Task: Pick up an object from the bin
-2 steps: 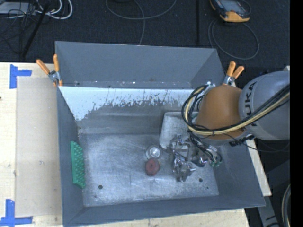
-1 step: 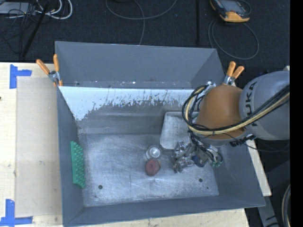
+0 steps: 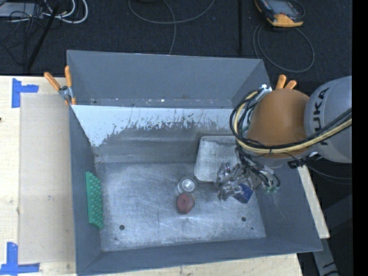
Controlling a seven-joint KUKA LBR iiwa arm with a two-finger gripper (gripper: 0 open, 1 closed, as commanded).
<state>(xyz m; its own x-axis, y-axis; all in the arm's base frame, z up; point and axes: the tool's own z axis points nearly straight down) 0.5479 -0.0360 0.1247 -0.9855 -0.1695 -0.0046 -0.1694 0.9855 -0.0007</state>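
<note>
Camera view: small blue thing (image 3: 245, 195) just beside the claw (image 3: 230, 188), grip state unclear.

A small dark blue thing (image 3: 245, 195), blocky and partly hidden from above, lies on the floor of the grey metal bin (image 3: 172, 234) near its right wall. Its kind cannot be told. It lies apart from a silver round thing (image 3: 187, 184) and a dark red round thing (image 3: 184, 203) nearer the middle.
</note>
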